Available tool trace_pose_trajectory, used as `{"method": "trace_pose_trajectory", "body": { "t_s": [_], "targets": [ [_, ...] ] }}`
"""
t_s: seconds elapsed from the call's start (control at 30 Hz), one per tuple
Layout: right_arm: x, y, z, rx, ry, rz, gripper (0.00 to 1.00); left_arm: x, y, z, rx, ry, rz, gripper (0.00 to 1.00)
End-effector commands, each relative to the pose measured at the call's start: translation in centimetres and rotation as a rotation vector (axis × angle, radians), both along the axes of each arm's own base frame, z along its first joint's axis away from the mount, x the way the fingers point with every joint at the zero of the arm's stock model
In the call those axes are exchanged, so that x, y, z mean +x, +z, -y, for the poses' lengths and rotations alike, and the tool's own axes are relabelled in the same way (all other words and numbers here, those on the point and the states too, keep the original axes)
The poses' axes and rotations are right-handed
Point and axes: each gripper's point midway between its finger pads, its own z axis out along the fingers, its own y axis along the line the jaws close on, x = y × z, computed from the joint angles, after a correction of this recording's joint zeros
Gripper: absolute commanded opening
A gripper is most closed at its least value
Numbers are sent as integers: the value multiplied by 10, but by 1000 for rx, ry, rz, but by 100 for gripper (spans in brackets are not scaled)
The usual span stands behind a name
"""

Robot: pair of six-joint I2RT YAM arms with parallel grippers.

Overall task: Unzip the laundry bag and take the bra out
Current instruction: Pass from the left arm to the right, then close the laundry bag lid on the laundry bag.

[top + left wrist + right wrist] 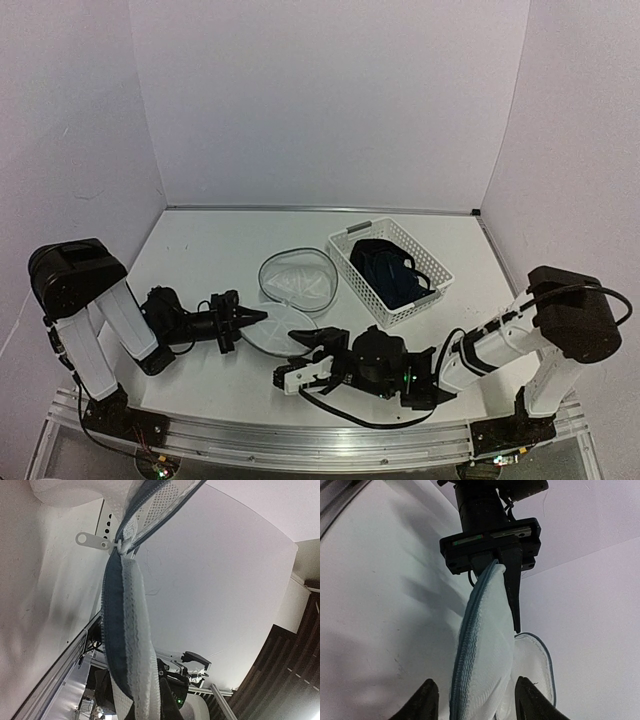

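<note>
left tool clenched on the rim of the laundry bag, mid desk, toward the near edge. bag looks unzipped, halves splayed. right tool released, fingers straddling the same rim. bra lies in the white basket toward the right edge: removal judged done. only the left wrist view shows the zip pull; only the top view shows the bra.
</note>
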Motion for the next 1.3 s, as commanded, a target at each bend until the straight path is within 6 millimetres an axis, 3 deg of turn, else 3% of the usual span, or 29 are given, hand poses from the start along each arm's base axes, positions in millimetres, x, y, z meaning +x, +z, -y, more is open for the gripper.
{"method": "trace_pose_trajectory", "body": {
  "t_s": [0.0, 0.13, 0.2, 0.3, 0.47, 0.73, 1.07, 1.27],
  "targets": [
    [12, 35, -14, 132, -64, 40, 41, -5, 22, -2, -58, -1, 65, 0],
    [18, 39, -13, 167, -103, 28, 9, -8, 20, -3, -54, 6, 60, 0],
    [19, 40, -13, 178, -110, 18, 0, -9, 21, -4, -54, 11, 59, 0],
    [19, 42, -12, 198, -116, -1, 0, -9, 23, -7, -60, 24, 64, 8],
    [23, 53, -8, 254, -147, -45, 0, -8, 35, -13, -79, 69, 109, 37],
    [41, 77, -1, 339, -201, -182, 0, -6, 65, -26, -126, 152, 229, 58],
    [89, 115, -3, 434, -283, -504, 0, -2, 100, -46, -111, 263, 419, 63],
    [119, 123, -7, 459, -318, -744, 0, 5, 102, -45, 16, 277, 497, 63]
  ]
}}
